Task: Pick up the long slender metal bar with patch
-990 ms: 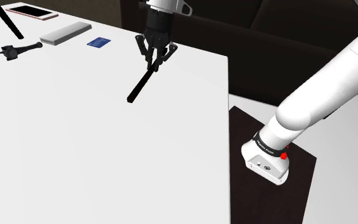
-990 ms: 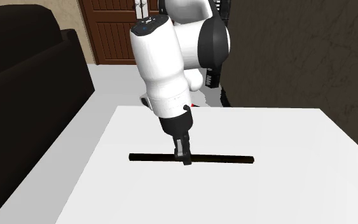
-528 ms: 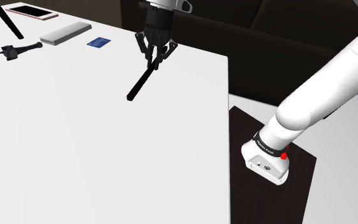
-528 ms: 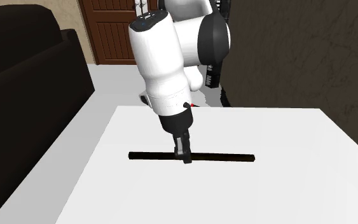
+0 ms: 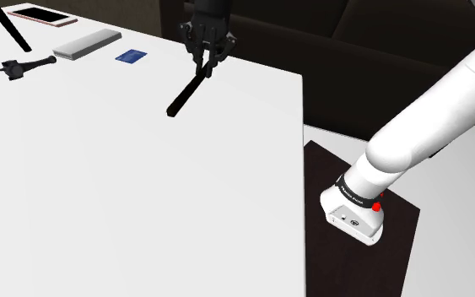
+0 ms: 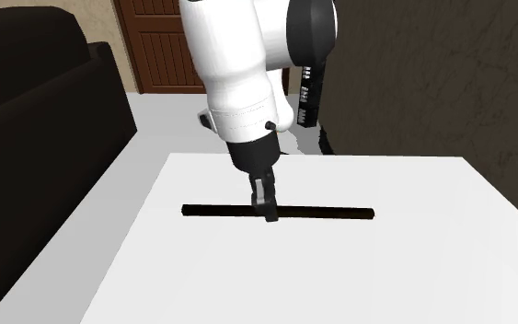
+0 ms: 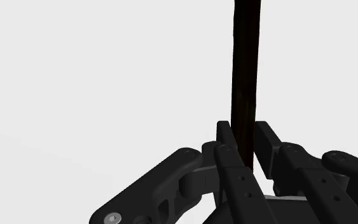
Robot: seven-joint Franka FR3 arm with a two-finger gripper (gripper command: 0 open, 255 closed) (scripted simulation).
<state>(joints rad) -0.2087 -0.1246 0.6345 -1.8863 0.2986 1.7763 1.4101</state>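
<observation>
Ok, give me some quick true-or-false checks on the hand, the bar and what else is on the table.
1. The hand is shut on the black bar. True.
2. The hand holds the bar at one far end. False: in the second exterior view the bar sticks out on both sides of the hand, so the grip is near the middle.
3. A blue card lies on the table beside a grey block. True.
4. The phone lies right under the hand. False: it lies far off, at the shoulder view's upper left.
5. The door beyond the table is white. False: it is brown.
</observation>
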